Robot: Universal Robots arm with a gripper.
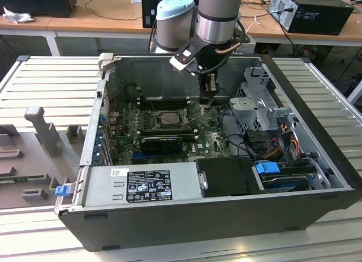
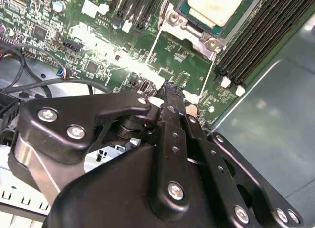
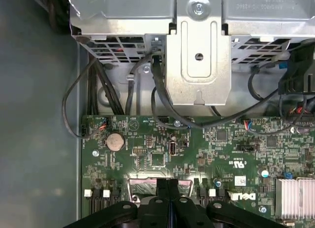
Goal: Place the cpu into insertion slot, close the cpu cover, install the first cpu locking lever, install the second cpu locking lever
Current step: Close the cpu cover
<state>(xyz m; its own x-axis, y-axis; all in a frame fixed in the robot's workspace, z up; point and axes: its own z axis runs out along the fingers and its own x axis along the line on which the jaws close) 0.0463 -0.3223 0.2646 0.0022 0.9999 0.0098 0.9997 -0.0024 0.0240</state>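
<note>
fingers [image 2: 170, 97] pressed together, nothing seen between them | tips low over the green motherboard [image 3: 118, 161], near the insertion slot [image 1: 169, 118], on the exterior view's right of it | cpu [image 2: 216, 4] lies in that slot, pale top showing | all inside the open computer case [image 1: 226, 217]

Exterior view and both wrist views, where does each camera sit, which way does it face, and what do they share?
Exterior view: off the arm, above the open computer case, looking down into it; shows the arm and gripper.
First wrist view: on the wrist, looking past the shut gripper across the motherboard toward the metal drive cage.
Second wrist view: on the wrist, looking over the gripper's linkage at the motherboard and the cpu.
Shared: all three show the gripper and motherboard.
</note>
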